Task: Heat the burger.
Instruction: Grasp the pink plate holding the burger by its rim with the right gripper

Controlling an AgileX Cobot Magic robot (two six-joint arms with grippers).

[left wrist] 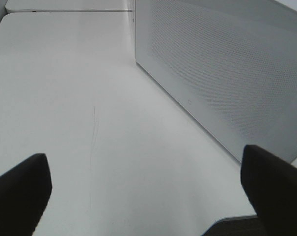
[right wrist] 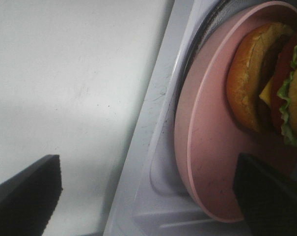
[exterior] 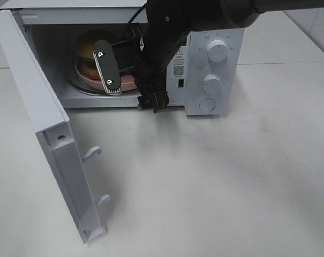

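Observation:
The burger (exterior: 91,45), a golden bun with green lettuce, sits on a round pink plate (exterior: 84,75) inside the open microwave (exterior: 212,80). My right gripper (exterior: 131,85) reaches across into the oven's mouth and is open. One finger is over the plate's front rim and the other is over the table in front of the sill. In the right wrist view the burger (right wrist: 258,83) lies on the plate (right wrist: 207,147), and the right gripper (right wrist: 148,194) holds nothing. My left gripper (left wrist: 148,196) is open over bare table beside a perforated microwave wall (left wrist: 227,69).
The microwave door (exterior: 44,118) is swung wide open toward the front left, with two latch hooks (exterior: 92,152) sticking out. Two knobs (exterior: 217,51) and a round button are on the control panel. A glass turntable (exterior: 76,85) lies under the plate. White table (exterior: 215,187) extends in front.

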